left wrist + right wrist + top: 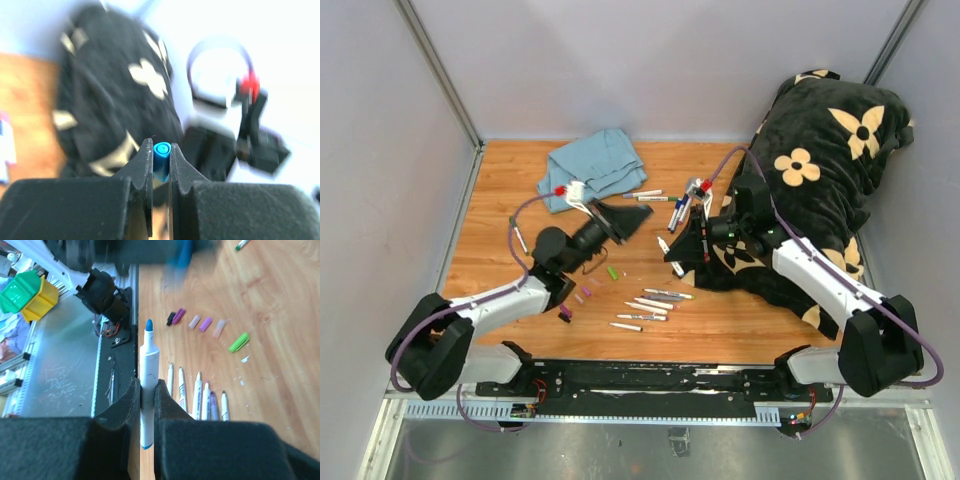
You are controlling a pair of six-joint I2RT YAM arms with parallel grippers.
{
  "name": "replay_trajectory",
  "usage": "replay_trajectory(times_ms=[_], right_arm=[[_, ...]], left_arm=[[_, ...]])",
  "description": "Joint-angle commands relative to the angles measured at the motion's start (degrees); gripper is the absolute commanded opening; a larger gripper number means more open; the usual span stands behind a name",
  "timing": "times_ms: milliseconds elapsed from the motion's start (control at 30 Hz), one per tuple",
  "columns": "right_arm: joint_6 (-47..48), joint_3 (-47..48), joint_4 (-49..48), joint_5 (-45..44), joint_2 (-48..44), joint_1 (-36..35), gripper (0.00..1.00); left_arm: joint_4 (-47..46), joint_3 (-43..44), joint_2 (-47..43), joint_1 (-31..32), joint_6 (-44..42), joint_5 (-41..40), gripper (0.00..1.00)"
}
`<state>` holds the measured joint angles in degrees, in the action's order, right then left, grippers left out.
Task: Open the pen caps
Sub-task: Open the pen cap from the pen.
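The left gripper pinches a blue pen cap, its axis pointing out past the fingertips, apart from the bare-tipped marker clamped in the right gripper, while the loose caps on the surface lie below both grippers.

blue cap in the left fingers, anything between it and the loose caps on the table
Nothing visible does: the blue cap is pinched in the left fingers above the table, and only that arm's own wrist lies toward the loose caps.
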<state>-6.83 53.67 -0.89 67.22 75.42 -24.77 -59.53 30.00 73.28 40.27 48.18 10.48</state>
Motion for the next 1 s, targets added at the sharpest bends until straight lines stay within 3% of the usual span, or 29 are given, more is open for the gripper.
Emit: replay_trajectory(times_ms=[0, 200, 367, 600, 800, 967], right_arm=[[3.23, 0.27, 6.34, 4.49, 1.51, -2.36, 0.01], [6.61, 0.97, 9.69, 2.18, 2.28, -2.78, 0.01], [22.67, 3.21, 18.91, -21.47, 1.96, -3.06, 0.02], [32.31, 5.20, 21.69, -40.23, 8.89, -9.01, 0.07], [36.03, 6.62, 23.21, -45.57, 14.05, -11.30, 0.08], [37.68, 6.47, 23.20, -47.28, 16.67, -12.94, 0.09]], left_arm=[[-3.52, 6.99, -4.27, -9.78, -0.53, -9.06, 0.00], [-1.01, 8.69, -5.47, -13.45, 0.76, -8.86, 0.00], [3.83, -0.50, -10.55, -13.64, 1.82, -8.37, 0.00], [18.08, -14.63, -20.06, -13.63, 6.80, -13.92, 0.00], [33.77, -17.39, -30.31, -13.64, 8.40, -19.72, 0.00], [39.16, -19.78, -36.82, -13.63, 9.48, -20.76, 0.00]])
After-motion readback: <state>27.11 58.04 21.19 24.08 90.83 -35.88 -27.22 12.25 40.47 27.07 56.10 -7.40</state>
